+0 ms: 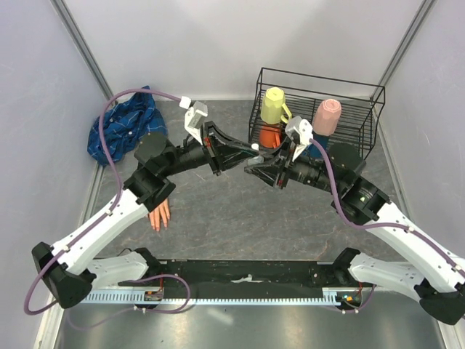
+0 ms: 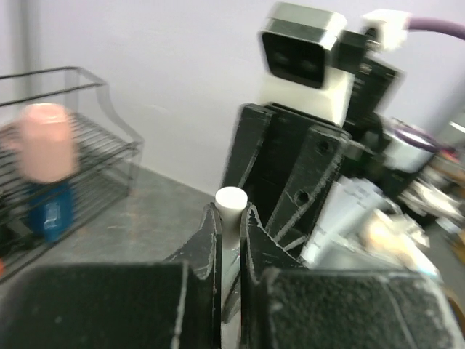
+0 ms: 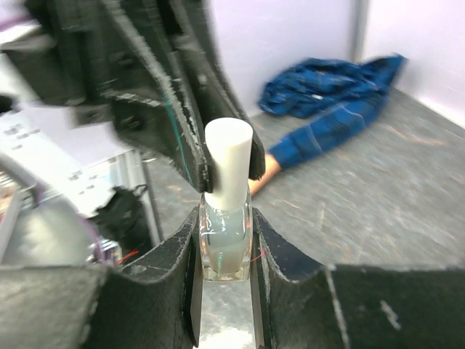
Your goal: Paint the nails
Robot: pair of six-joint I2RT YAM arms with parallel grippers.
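In the middle of the table, held in the air, is a small clear bottle (image 3: 226, 243) with a white cap (image 3: 228, 163). My right gripper (image 3: 226, 225) is shut on its glass body. My left gripper (image 2: 230, 218) is shut beside the white cap (image 2: 231, 205), on the opposite side. In the top view the two grippers, left (image 1: 245, 154) and right (image 1: 258, 166), meet tip to tip. The peach mannequin hand (image 1: 159, 216) lies flat below my left arm, partly hidden by it. Its nails are too small to make out. The blue plaid sleeve (image 1: 123, 127) is bunched at the back left.
A black wire rack (image 1: 363, 102) stands at the back right, holding a yellow cup (image 1: 275, 104), a pink cup (image 1: 327, 115) and an orange item (image 1: 270, 134). The rack sits close behind the two grippers. Walls close the table on three sides.
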